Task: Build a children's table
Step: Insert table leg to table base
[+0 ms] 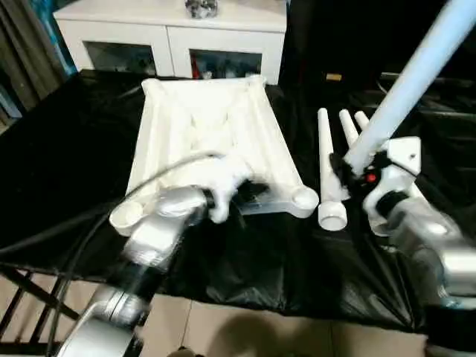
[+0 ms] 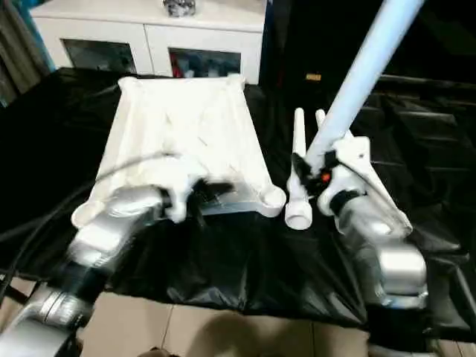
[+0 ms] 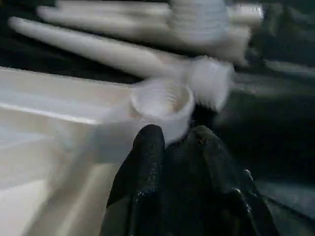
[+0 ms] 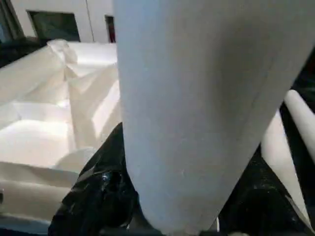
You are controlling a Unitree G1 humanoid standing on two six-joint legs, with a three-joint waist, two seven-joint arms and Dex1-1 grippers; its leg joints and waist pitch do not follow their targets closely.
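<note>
No readable text on the assembly bench

No lettering, label, brand or number can be read on any surface; a small yellowish tag (image 1: 334, 76) beyond the raised tube is too blurred to make out.

Table top (image 1: 208, 126): white plastic, smooth, slight sheen; ribbed underside facing up; moulded round corner sockets (image 1: 305, 198).
Tube legs (image 1: 325, 160): white plastic, smooth, semi-matt; ridged at wide end.
Raised leg (image 1: 416, 74): same white plastic, even smooth finish.
Counter (image 1: 67, 163) cover: black sheet, glossy, creased, plastic-like film.
Forearms (image 1: 160, 223): silver metal, brushed satin look.
Left claw (image 3: 172, 147) fingers: black, glossy.
Cabinet (image 1: 171, 30): white, smooth; glass door panes.
Floor (image 1: 245, 335): pale tile, smooth.
</note>
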